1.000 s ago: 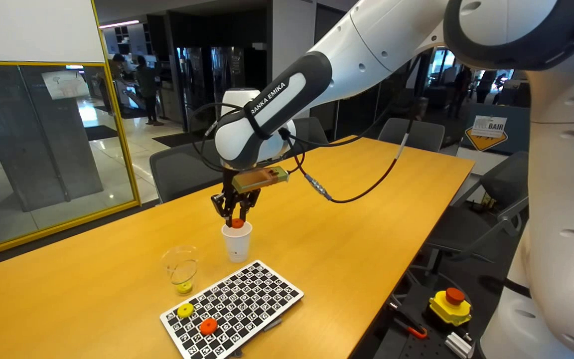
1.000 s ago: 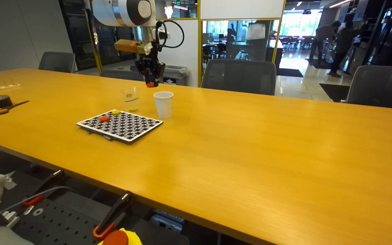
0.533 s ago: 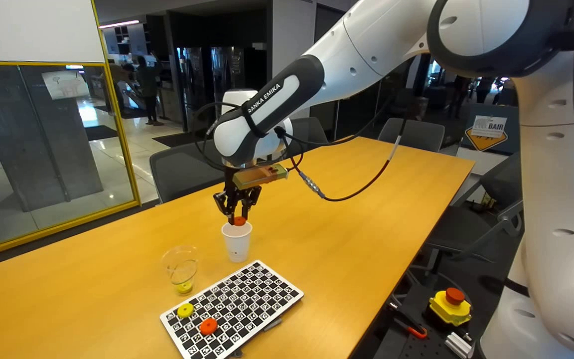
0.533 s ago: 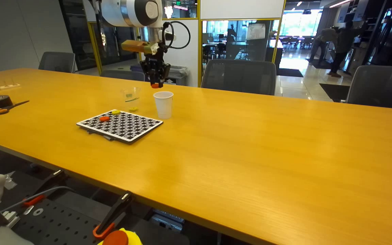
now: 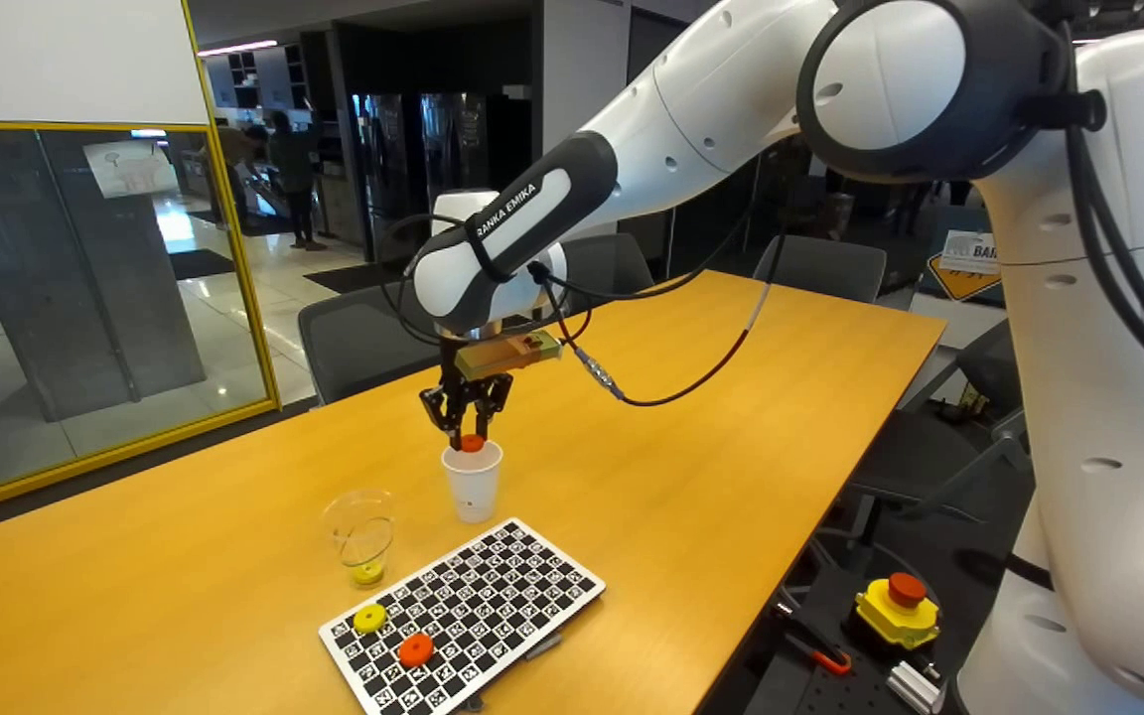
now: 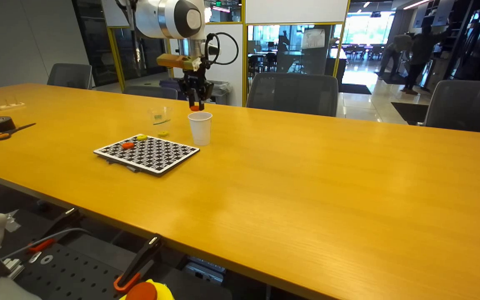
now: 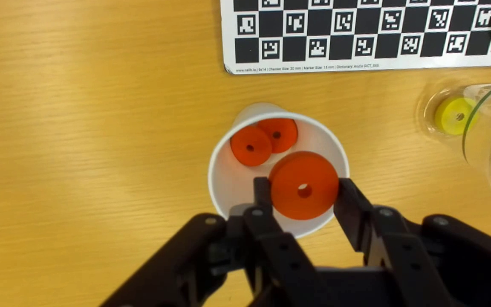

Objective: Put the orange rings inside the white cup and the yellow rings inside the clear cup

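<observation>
Arm [image 5: 691, 139] shifted over wood tbl [image 5: 651, 447]; grey chairs [image 6: 292, 93], glass [image 5: 125, 298] in bkgd.

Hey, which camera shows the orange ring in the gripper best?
The wrist view: the held orange ring is close, its face and hole plain. Both exterior views show it only small, pinched in the gripper.

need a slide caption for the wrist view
The gripper pinches an orange ring over the white cup, two more orange rings lying inside it.
</observation>
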`<move>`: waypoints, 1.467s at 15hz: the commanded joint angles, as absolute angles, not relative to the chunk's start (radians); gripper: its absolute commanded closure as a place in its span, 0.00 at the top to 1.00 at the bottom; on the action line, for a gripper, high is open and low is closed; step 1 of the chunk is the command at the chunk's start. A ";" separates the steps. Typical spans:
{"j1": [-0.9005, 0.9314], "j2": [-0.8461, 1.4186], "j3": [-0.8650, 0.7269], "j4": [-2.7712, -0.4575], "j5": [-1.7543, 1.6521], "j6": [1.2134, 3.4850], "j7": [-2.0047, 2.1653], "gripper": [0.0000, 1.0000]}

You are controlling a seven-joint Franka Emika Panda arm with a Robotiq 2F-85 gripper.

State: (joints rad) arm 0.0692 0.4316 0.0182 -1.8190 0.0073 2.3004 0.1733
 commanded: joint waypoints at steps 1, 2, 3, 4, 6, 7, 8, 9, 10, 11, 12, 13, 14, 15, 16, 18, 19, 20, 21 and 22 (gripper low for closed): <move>0.056 0.470 0.019 -1.755 0.026 2.265 0.151 0.69; 0.054 0.474 0.018 -1.753 0.026 2.265 0.151 0.75; 0.054 0.473 0.017 -1.756 0.024 2.270 0.155 0.82; 0.055 0.471 0.016 -1.761 0.021 2.274 0.160 0.90; 0.059 0.456 0.017 -1.782 0.020 2.278 0.167 1.00; 0.062 0.442 0.020 -1.802 0.021 2.281 0.170 1.00; 0.066 0.425 0.026 -1.830 0.024 2.285 0.170 1.00; 0.076 0.407 0.029 -1.865 0.017 2.299 0.176 1.00; 0.088 0.388 0.032 -1.904 0.011 2.316 0.188 1.00; 0.101 0.366 0.036 -1.945 0.005 2.328 0.196 1.00; 0.116 0.343 0.040 -1.986 -0.003 2.340 0.210 1.00; 0.133 0.321 0.045 -2.027 -0.009 2.353 0.222 1.00; 0.151 0.297 0.050 -2.070 -0.016 2.369 0.242 1.00; 0.169 0.271 0.057 -2.118 -0.024 2.392 0.260 1.00; 0.185 0.255 0.064 -2.149 -0.028 2.406 0.279 1.00; 0.210 0.231 0.089 -2.217 -0.022 2.453 0.291 1.00; 0.221 0.228 0.103 -2.239 -0.015 2.478 0.298 1.00; 0.229 0.230 0.118 -2.263 -0.005 2.513 0.296 1.00; 0.238 0.236 0.130 -2.280 0.001 2.542 0.301 1.00; 0.248 0.247 0.138 -2.287 0.000 2.565 0.312 1.00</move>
State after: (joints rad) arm 0.2260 0.2688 0.1165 -2.2184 -0.0052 2.4774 0.2814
